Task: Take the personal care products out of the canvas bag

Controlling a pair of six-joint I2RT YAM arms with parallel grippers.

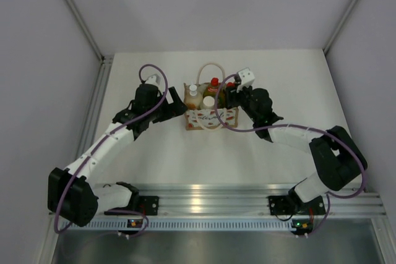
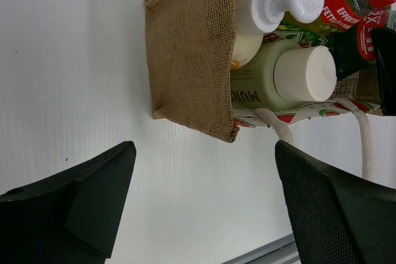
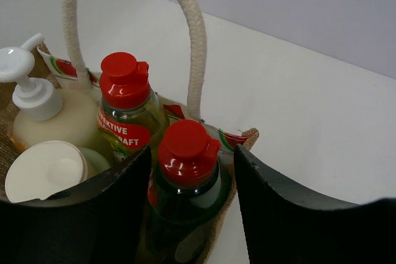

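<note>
Top external view: the white table (image 1: pixel 204 159) carries the canvas bag (image 1: pixel 210 117), which stands upright with its white printed panel facing the arm bases. Both arms reach in toward the bag, one from each side of it.

Left gripper (image 1: pixel 176 100): just beside the bag's left wall. In the left wrist view its fingers (image 2: pixel 80 208) are spread wide and hold nothing. A strip of bare table lies between them and the bag's burlap side (image 2: pixel 192 47).

Right gripper (image 3: pixel 192 153): over the bag's right end, with its jaws apart. One finger stands on each side of the dark green bottle (image 3: pixel 185 196). Whether the pads press on that bottle cannot be told.

Contents: all four bottles stand upright inside the bag.
- Dark green bottle, red cap, at the bag's right end.
- Yellow-green bottle (image 3: pixel 127 109), red cap, just beside the dark green one on the side away from the printed panel.
- Cream bottle (image 3: pixel 55 122), white pump nozzle, at the bag's left end.
- Pale cylinder (image 3: pixel 46 171), flat white cap, just behind the printed panel and touching the cream bottle.

Rope handle (image 3: pixel 192 47): a cream loop rising above the bag's rim behind the red caps.
</note>
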